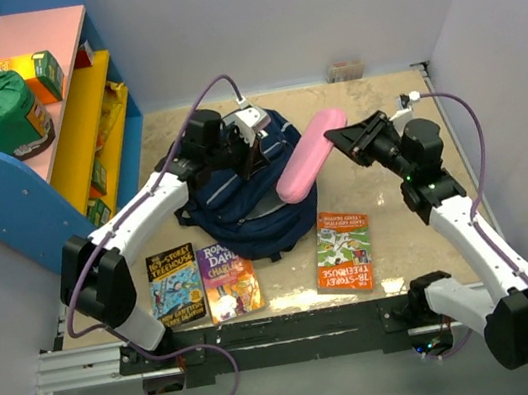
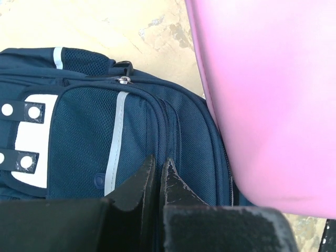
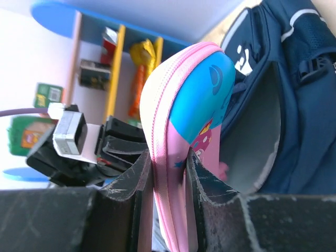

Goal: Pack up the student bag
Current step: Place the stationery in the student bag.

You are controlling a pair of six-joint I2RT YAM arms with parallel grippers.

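left fingers [image 2: 139, 186]: we see them pinched shut at the student bag [image 1: 231, 213]
right fingers [image 3: 202, 176]: clamping the pink pencil case [image 1: 310, 154], right beside the bag's mouth

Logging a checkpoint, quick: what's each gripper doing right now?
Left gripper: closed, over the student bag; whether it pinches fabric cannot be told.
Right gripper: closed on the pink pencil case.

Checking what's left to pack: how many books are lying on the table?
3. A black book and purple book side by side front-left of the backpack, an orange book front-right. More may hide underneath.
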